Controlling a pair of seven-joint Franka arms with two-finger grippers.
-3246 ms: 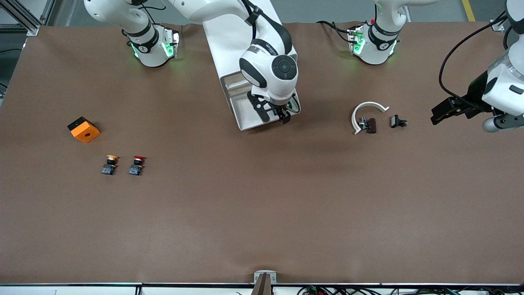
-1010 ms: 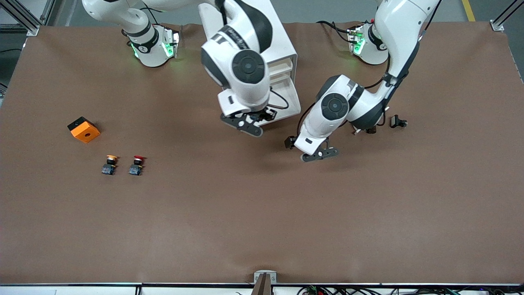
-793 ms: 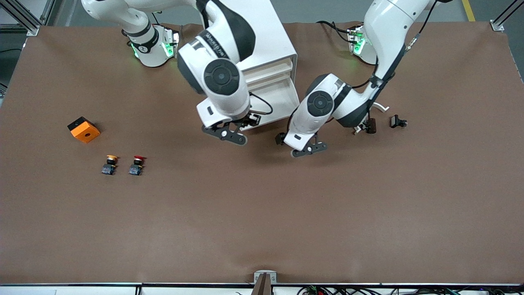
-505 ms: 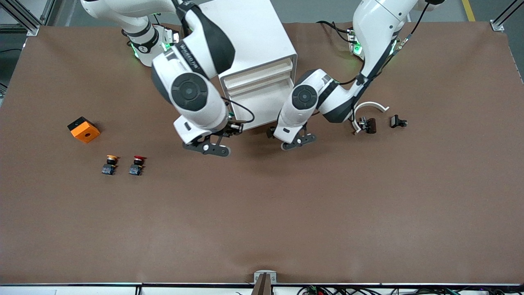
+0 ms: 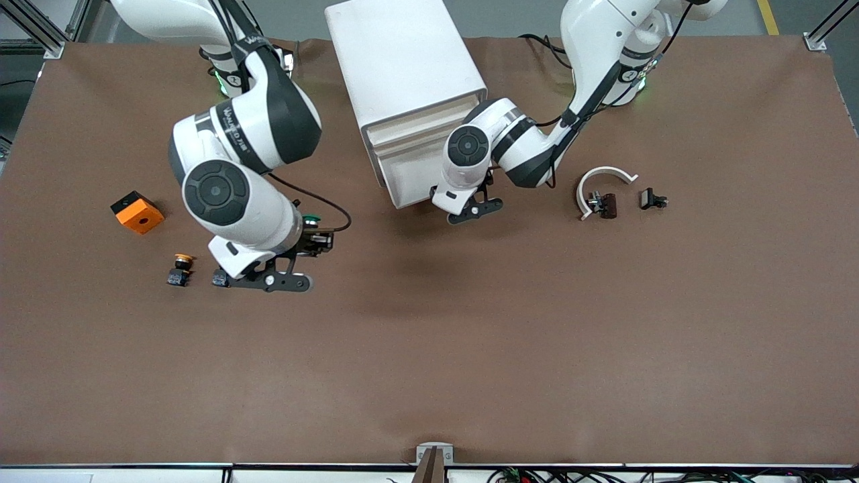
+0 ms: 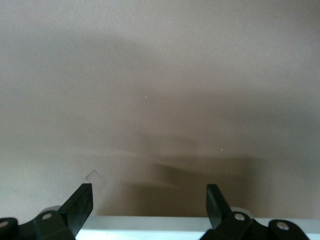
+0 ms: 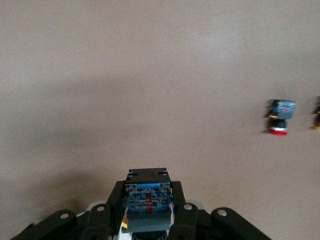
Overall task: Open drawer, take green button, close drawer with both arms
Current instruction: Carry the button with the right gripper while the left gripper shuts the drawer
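Note:
The white cabinet [image 5: 402, 60] stands between the arms' bases, with its lowest drawer [image 5: 411, 176] pulled out. My left gripper [image 5: 464, 201] is open at the drawer's front edge. In the left wrist view [image 6: 147, 206] the white drawer edge [image 6: 150, 227] lies between the fingers. My right gripper [image 5: 321, 236] is shut on the green-capped button [image 5: 310, 219] above the table, beside the red-capped button. In the right wrist view [image 7: 146, 200] the button's bluish base [image 7: 146, 196] faces the camera between the fingers.
A yellow-capped button [image 5: 180, 268] and a red-capped button [image 7: 280, 117] lie toward the right arm's end, with an orange block [image 5: 137, 212] farther from the camera. A white arc piece [image 5: 600, 182] and small dark parts [image 5: 652, 199] lie toward the left arm's end.
My right gripper lifted the green button out of the drawer and carried it toward the right arm's end. My left arm swung in from the table's end to the drawer's front.

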